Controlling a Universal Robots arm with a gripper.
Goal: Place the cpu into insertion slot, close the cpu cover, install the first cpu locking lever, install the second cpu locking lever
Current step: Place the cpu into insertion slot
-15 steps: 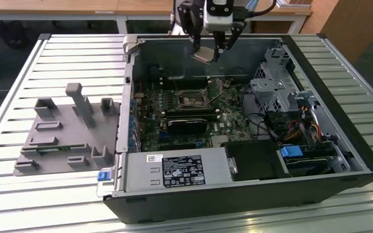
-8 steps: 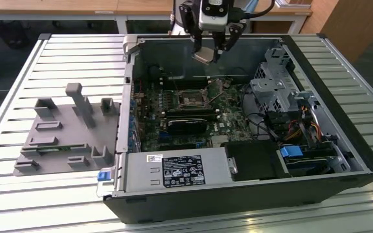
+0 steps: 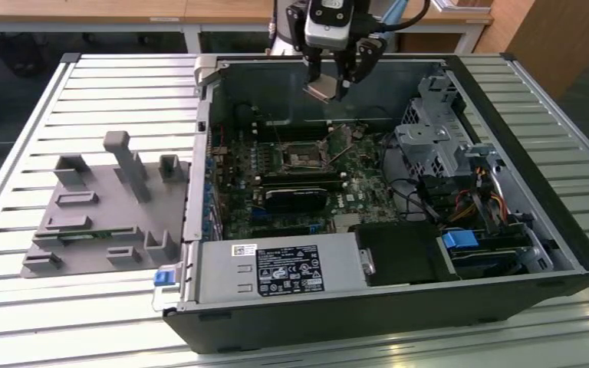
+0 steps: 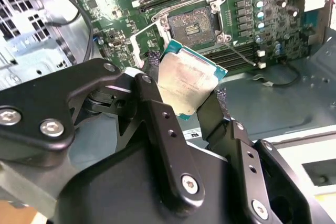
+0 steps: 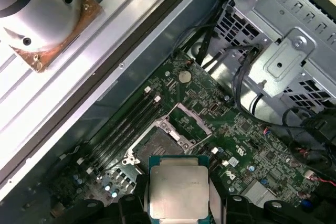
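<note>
- Exterior view: the end effector [image 3: 333,83] hangs over the far end of the open computer case [image 3: 540,230], which lies on the slatted bench [image 3: 100,92] toward its edge on the exterior view's right. It pinches the cpu [image 3: 322,90] by two opposite edges, well above the insertion slot [image 3: 303,159]. Risk: any tilt at set-down would land one corner first and could bend the socket contacts.
- Second wrist view: the cpu [image 4: 186,85] is in the air, apart from the insertion slot [image 4: 191,26], which lies bare. The cpu cover [image 4: 144,38] is swung up at the slot's side. Risk: the cover stands near the descent path, so a chip edge could catch on it. The hold is on thin edges only, so a knock could shift the chip between the fingers [image 4: 157,119].
- First wrist view: the cpu [image 5: 177,190] is a flat square with a dull silvery-beige, smudged face and a green rim. Its orientation marks cannot be made out here, and a wrong rotation would prevent seating.
</note>
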